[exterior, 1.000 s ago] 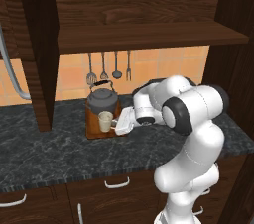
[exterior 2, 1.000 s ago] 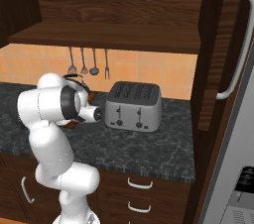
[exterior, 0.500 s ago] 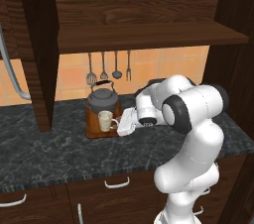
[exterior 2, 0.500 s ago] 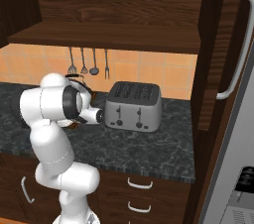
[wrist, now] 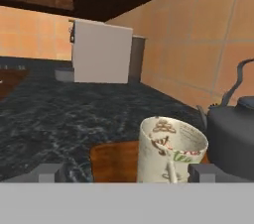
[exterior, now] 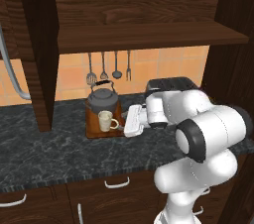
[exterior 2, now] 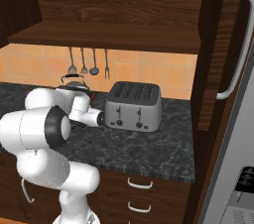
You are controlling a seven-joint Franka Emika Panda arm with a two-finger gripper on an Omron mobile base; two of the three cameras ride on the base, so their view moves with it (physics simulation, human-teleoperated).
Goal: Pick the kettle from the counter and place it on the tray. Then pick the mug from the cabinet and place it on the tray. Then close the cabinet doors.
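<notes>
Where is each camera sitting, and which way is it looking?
Left base view: behind the arm's left, facing the counter; the kettle and mug sit on the tray; the arm and open claw show.
Right base view: behind the arm's right, facing the toaster; the arm shows.
Hand view: along the claw, at the mug.
Both base views share the hanging utensils.
</notes>
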